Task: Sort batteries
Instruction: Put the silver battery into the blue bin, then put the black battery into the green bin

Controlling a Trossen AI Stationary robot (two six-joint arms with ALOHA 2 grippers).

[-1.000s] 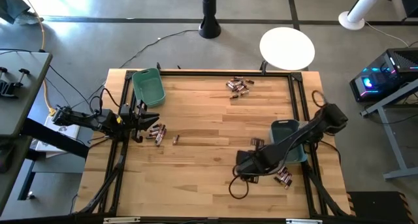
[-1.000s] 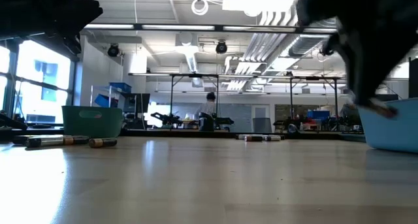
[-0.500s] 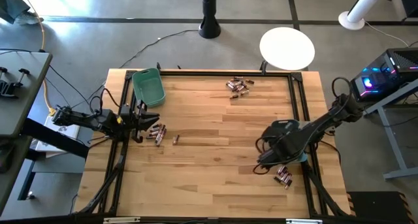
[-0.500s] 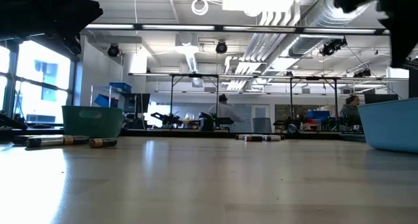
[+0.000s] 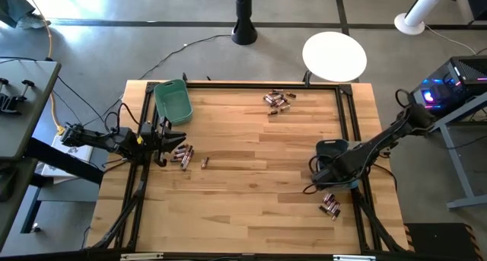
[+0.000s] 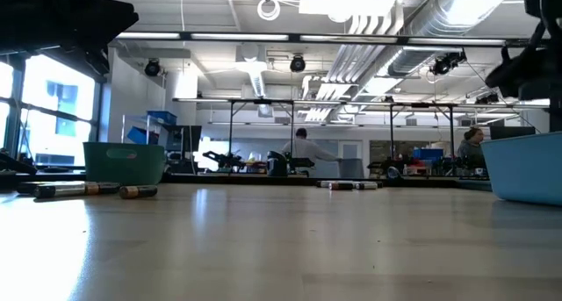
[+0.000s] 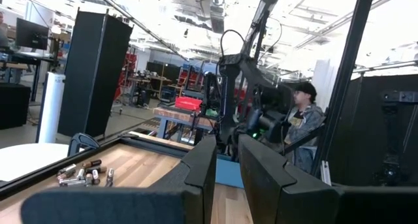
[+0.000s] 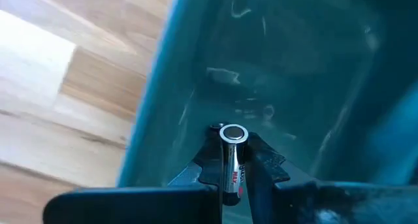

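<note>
The middle of the table (image 5: 251, 177) lay bare, an open lane from the front edge toward the far edge. Obstacles sat round that clear middle. Left of it, the left gripper (image 5: 169, 143) and its arm hung high, with a cluster of batteries (image 5: 183, 154) on the table just past its tip and one stray cell (image 5: 205, 162) just beside them. The green bin (image 5: 173, 101) stood behind the left gripper, at the far left corner. Another battery heap (image 5: 277, 101) lay near the far edge. Right of the middle, the right gripper (image 8: 232, 162) hung inside the blue bin (image 5: 333, 148), blocking its mouth. A third heap (image 5: 329, 206) lay just in front of the blue bin.
</note>
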